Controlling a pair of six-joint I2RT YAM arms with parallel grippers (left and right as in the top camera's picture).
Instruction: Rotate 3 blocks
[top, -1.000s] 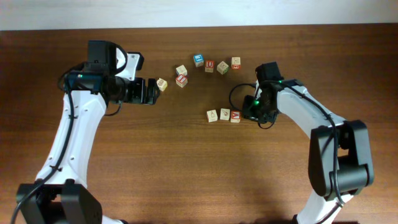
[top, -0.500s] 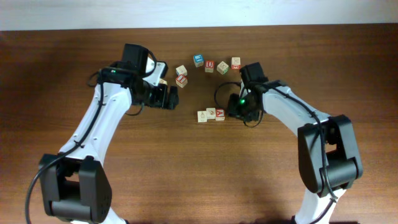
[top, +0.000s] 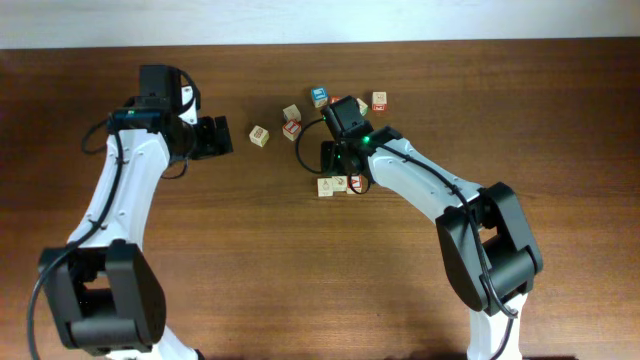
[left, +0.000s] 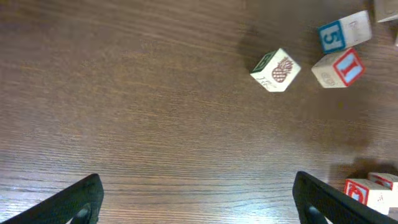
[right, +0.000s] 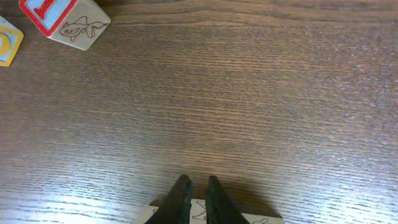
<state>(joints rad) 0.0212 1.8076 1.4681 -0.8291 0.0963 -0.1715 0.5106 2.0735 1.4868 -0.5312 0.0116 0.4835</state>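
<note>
Left gripper (left: 198, 186): fingers spread wide over bare table (left: 155, 93), holding nothing. Right gripper (right: 196, 198): fingers nearly together, tips above a pale block (right: 249, 219).

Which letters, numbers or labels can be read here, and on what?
"5" in blue, on the blue-faced cube, left wrist view.
"I" in red, on the red-faced cube beside it.
"I" in red, cut by the frame, on the fish cube, right wrist view.
Red letter on the corner cube: cut off, unreadable.
Green print on the pineapple cube: blurred.
Overhead: prints too small.
</note>
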